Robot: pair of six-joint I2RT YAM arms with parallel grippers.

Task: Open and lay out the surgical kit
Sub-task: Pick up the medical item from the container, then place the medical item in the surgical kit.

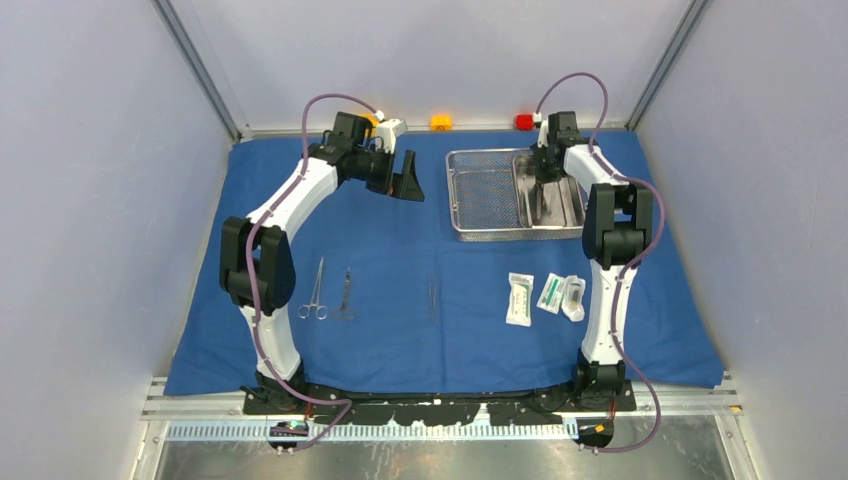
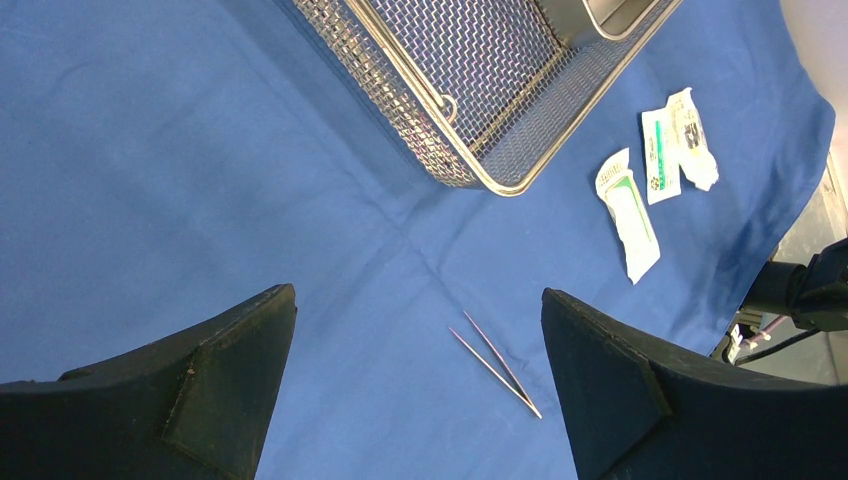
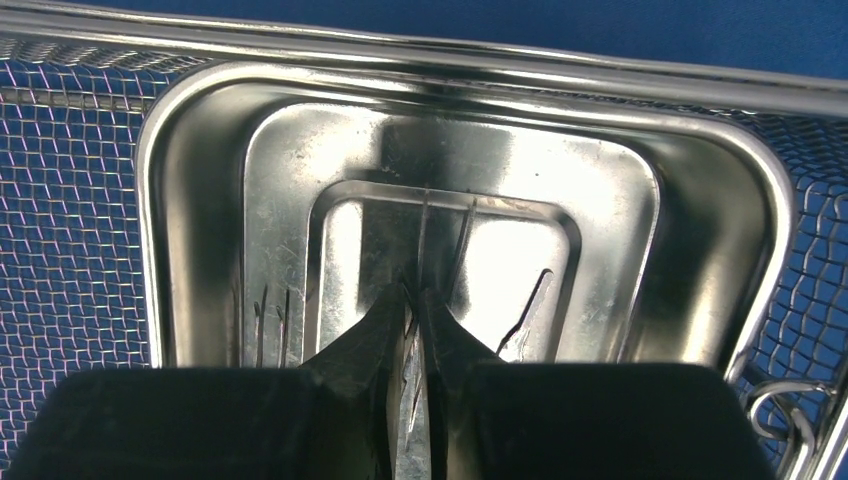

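Looks well along, judging by the layout. Shows the blue cloth wrap (image 1: 420, 350) already opened and spread flat, with the wire-mesh basket (image 1: 480, 190) resting on its far half.

Laid out in a row nearer than the basket:
- scissors (image 1: 313, 291) and forceps (image 1: 346, 293), side by side, well off to the basket's near left
- tweezers (image 1: 433, 298), just left of its near-left corner
- three white packets (image 1: 550, 292), close together, near its near-right corner

Leaves the steel tray (image 3: 200, 200) not yet taken out, seated inside the basket's right half.

Finds the right claw (image 3: 412, 290) down inside that tray, clenched almost tight on what looks like a slim metal instrument (image 3: 412, 430). Cannot tell whether the other thin dark marks on the tray floor are tools or reflections.

Finds the left claw (image 2: 418, 292) hovering left of the basket, released, fingers wide apart, holding nothing.

Remains, probably, to bring out whatever the tray holds, add it to the row, and perhaps lift the tray clear of the basket.
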